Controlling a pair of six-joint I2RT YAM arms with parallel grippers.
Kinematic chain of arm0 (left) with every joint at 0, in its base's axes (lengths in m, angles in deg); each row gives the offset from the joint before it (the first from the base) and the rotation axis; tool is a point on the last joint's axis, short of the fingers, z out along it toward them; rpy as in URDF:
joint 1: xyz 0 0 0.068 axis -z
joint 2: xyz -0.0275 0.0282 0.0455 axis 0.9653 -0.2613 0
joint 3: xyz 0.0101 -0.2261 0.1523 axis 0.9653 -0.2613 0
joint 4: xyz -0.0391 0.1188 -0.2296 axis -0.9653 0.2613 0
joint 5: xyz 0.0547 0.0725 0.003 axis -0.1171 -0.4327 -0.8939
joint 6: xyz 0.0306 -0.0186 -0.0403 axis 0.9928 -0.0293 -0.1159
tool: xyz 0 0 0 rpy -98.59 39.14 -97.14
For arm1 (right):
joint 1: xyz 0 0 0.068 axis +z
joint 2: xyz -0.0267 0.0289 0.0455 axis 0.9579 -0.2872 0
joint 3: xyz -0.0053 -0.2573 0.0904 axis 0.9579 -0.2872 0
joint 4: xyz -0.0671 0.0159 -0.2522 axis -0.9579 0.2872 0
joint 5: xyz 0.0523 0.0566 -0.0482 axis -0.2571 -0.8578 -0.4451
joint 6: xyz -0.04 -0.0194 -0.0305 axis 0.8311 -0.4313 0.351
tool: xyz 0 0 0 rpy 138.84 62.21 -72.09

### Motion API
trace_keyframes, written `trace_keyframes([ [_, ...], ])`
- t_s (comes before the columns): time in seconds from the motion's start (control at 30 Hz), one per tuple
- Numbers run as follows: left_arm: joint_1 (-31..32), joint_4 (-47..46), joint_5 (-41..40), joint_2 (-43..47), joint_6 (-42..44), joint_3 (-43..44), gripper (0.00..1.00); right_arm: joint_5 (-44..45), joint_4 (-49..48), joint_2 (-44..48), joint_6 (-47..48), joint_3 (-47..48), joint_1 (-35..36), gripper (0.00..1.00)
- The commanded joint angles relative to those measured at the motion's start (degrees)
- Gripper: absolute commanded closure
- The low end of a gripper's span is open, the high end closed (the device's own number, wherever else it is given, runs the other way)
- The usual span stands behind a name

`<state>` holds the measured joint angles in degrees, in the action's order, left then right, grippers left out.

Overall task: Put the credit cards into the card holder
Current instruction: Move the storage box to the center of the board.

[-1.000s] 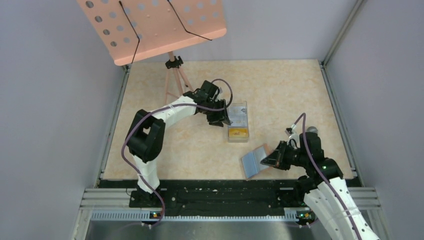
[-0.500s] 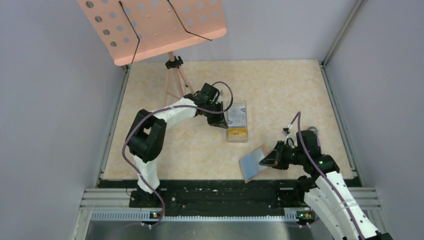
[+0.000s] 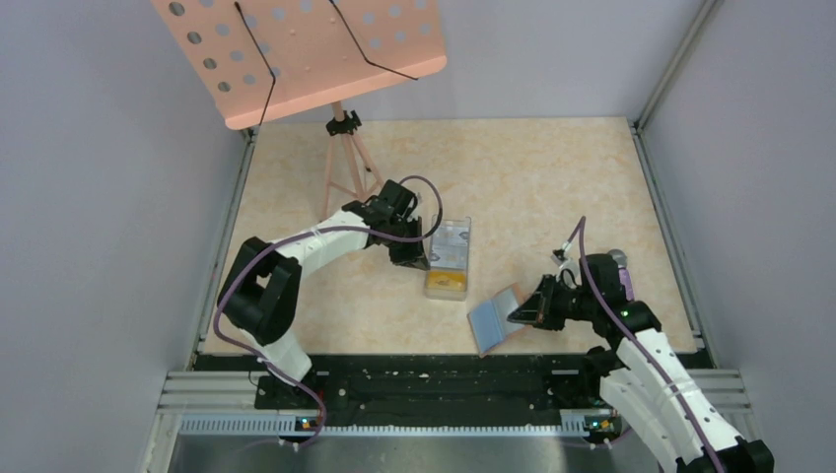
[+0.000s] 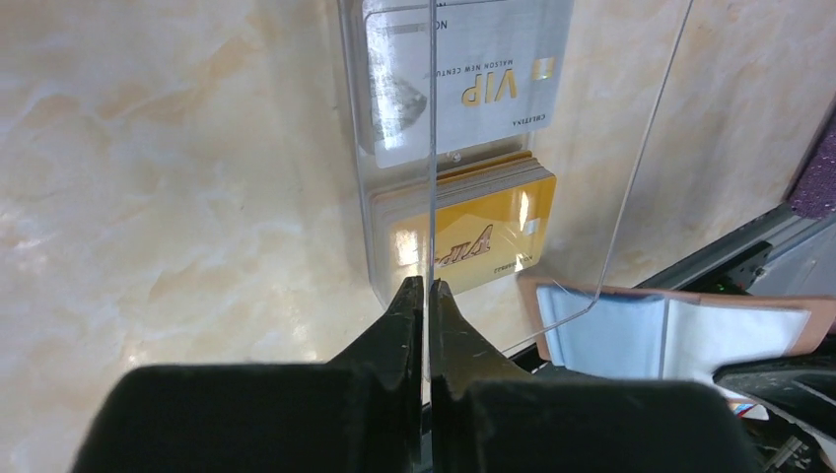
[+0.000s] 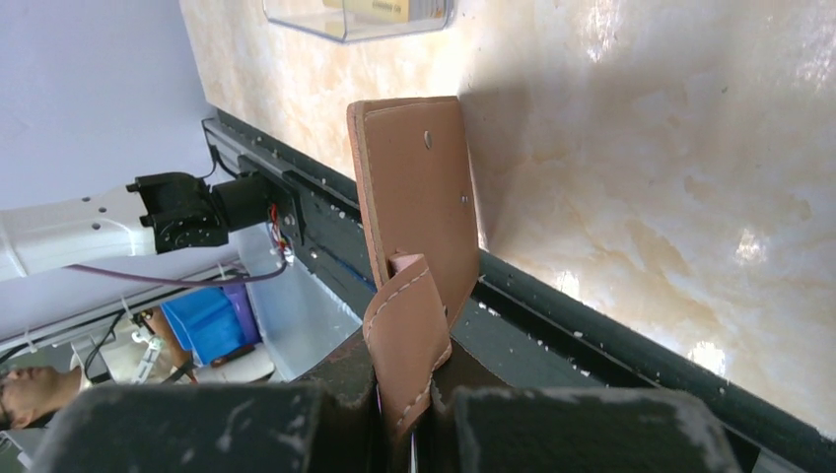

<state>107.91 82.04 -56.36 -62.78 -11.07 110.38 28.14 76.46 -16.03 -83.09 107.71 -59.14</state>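
Observation:
A clear plastic box [image 3: 450, 258] lies mid-table holding the credit cards: a pale VIP card [image 4: 463, 89] and a stack of yellow-orange ones [image 4: 478, 236]. My left gripper [image 4: 430, 286] is shut on the box's thin left wall [image 4: 431, 148]; from above the left gripper [image 3: 418, 258] sits at that box's left side. The brown card holder [image 5: 414, 197] hangs open near the table's front edge, its bluish inner face [image 3: 490, 318] turned toward the box. My right gripper [image 5: 409, 379] is shut on its snap tab; from above the right gripper [image 3: 524, 313] is just right of the holder.
A pink perforated music stand [image 3: 296, 49] on a tripod [image 3: 345, 163] stands at the back left. A black rail [image 3: 424, 379] runs along the near table edge. Grey walls enclose the left and right sides.
My left gripper closed on the box wall and pulled the box left and nearer. The right arm shifted the card holder slightly left.

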Motion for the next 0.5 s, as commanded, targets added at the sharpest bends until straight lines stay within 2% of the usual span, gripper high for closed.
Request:
trace_keyframes([
  [0.0,-1.3,5.3,-3.9,5.2,0.4,-4.0,1.00,-0.7,-9.0,-0.6,-2.4,-1.7,-0.3,1.00],
  [0.27,-7.3,7.7,-6.7,13.7,1.3,-10.4,1.00,-0.2,-25.9,-4.9,-10.9,-6.2,-0.3,1.00],
  [0.47,-12.8,9.9,-6.2,17.8,3.8,-14.9,1.00,2.7,-28.3,-11.9,-9.2,-4.9,-0.3,1.00],
])
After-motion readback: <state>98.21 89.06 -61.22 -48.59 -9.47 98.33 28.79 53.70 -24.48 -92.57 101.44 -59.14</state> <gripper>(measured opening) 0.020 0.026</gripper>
